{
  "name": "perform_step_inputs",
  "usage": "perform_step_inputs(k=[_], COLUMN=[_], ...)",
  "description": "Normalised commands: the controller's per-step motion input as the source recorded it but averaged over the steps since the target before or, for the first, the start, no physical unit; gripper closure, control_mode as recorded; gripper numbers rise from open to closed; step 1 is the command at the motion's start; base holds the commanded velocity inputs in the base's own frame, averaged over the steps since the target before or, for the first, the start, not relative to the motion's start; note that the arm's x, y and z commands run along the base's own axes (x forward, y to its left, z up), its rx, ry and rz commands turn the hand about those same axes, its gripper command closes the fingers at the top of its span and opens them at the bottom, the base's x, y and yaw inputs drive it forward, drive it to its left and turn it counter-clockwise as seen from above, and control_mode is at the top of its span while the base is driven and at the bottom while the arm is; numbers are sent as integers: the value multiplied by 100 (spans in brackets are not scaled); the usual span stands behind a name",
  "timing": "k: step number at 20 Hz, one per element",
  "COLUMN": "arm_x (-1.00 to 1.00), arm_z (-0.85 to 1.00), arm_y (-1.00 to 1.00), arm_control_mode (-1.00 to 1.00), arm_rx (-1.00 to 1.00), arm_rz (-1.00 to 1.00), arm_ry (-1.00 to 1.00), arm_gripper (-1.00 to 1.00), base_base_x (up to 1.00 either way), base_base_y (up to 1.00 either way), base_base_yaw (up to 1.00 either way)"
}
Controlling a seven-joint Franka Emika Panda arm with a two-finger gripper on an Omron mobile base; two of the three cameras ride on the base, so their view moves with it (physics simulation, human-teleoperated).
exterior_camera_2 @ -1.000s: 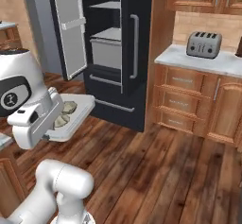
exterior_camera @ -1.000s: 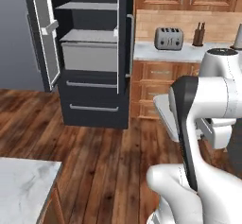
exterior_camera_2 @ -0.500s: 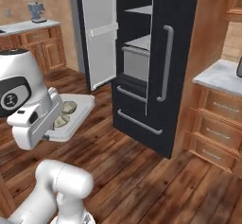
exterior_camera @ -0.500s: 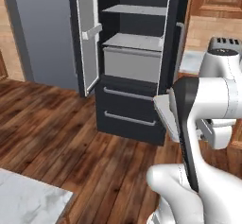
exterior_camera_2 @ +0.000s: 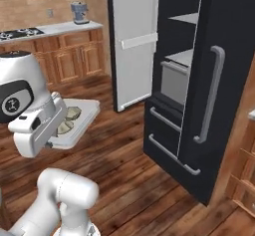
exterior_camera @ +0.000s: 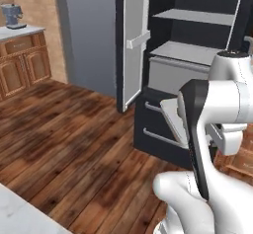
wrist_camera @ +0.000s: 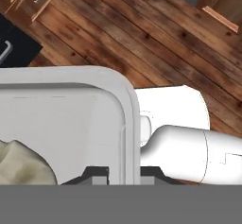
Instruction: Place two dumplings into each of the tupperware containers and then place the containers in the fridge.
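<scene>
Holding tupperware container (exterior_camera_2: 82, 116) with two dumplings (exterior_camera_2: 68, 120), gripper (wrist_camera: 122, 173) clamped on container rim, near fridge (exterior_camera_2: 219, 85); fridge door (exterior_camera_2: 133, 41) open. No readable writing.

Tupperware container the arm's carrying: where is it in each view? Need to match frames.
Left base view: container right of centre, its edge poking out from behind the arm, in front of the fridge drawers.
Right base view: centre left, held at the gripper, dumplings inside.
Hand view: fills the left half, rounded corner rim at centre, a dumpling at lower left.
Shared landmark: the open fridge.
</scene>
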Motion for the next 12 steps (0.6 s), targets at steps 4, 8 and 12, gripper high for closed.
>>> perform_step_inputs(k=[4, 8, 12], arm_x=[0, 0, 0], arm_z=[0, 0, 0], arm_y=[0, 0, 0], arm_control_mode=[100, 100, 100], arm_rx=[0, 0, 0], arm_rz=[0, 0, 0], arm_ry=[0, 0, 0], arm_gripper=[100, 100, 100], base_base_x=[86, 55, 55], base_base_y=[6, 0, -14], base_base_yaw=[35, 38, 39])
